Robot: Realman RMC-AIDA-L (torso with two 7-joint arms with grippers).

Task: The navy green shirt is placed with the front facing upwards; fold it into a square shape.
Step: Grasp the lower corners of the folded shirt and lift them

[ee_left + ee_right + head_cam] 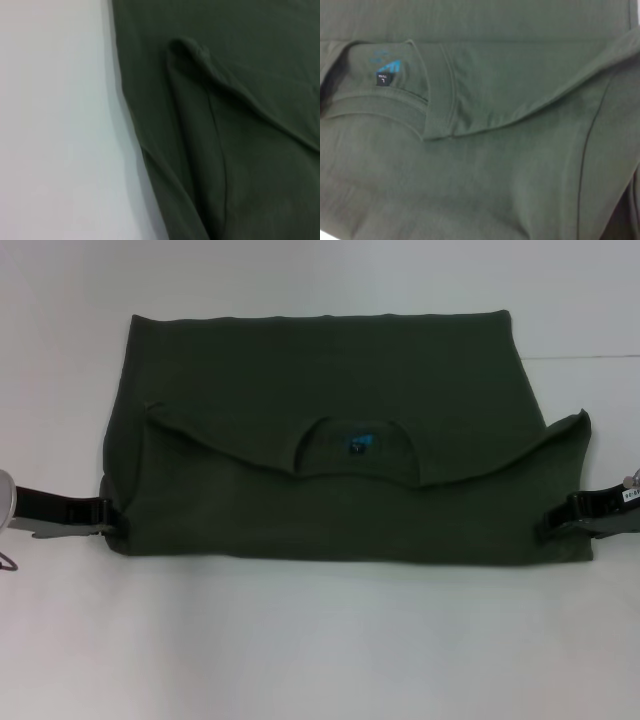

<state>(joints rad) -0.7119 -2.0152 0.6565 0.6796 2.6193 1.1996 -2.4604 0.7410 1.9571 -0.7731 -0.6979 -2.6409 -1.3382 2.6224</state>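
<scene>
I see the dark olive-green cotton shirt [340, 430] lying on the white table [320, 640], folded across into a wide rectangle, with its round collar [355, 445] and blue neck label [358, 443] showing near the middle of the upper layer. My left gripper [108, 515] sits at the shirt's near left corner, touching the cloth edge; my right gripper [552, 520] sits at the shirt's near right corner. For both, I cannot tell whether they are pinching the fabric or merely resting against it. The right wrist view shows the collar and label close up.
</scene>
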